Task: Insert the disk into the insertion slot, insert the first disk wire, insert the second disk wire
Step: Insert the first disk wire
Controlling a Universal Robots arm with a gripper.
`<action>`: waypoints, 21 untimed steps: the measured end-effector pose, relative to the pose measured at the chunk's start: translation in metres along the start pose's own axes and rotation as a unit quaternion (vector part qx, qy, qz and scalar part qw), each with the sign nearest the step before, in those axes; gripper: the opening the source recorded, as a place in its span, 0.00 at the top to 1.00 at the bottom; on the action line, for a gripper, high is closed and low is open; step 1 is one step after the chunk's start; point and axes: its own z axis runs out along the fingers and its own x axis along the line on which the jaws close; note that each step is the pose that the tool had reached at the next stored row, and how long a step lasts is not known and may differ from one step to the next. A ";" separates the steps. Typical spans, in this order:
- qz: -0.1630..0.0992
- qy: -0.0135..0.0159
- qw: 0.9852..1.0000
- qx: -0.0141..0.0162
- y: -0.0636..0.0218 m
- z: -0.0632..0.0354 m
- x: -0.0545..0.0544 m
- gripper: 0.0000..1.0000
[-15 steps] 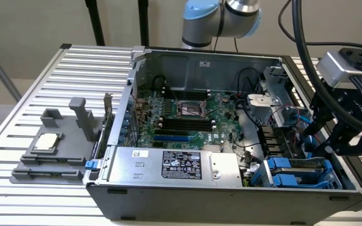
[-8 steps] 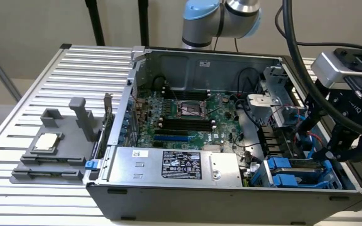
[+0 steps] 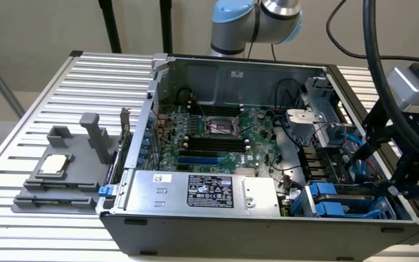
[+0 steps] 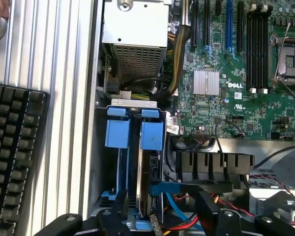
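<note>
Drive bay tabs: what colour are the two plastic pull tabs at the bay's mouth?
Bright blue, both tabs; they show best in the wrist view.

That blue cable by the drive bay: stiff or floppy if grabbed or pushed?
Probably floppy: the blue cable bends in a loose curve. Likely light, being thin and flat. It may snag, lying among other wires.

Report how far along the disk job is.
Done, by the look of it: the disk sits down in the insertion slot, its blue carrier tab level with the neighbouring tab. In hand: nothing; the gripper is open, fingers either side of the disk. Left, apparently: both wires; a blue cable runs beside the disk, but I cannot see it plugged in.
</note>
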 end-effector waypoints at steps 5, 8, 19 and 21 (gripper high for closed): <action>0.001 -0.001 1.000 -0.020 -0.0059 -0.0014 0.011 0.34; 0.002 -0.001 1.000 -0.031 -0.0081 -0.0020 0.020 0.34; -0.004 -0.032 0.999 -0.035 -0.0140 0.0027 0.033 0.34; -0.007 -0.036 0.999 -0.035 -0.0140 0.0041 0.033 0.34</action>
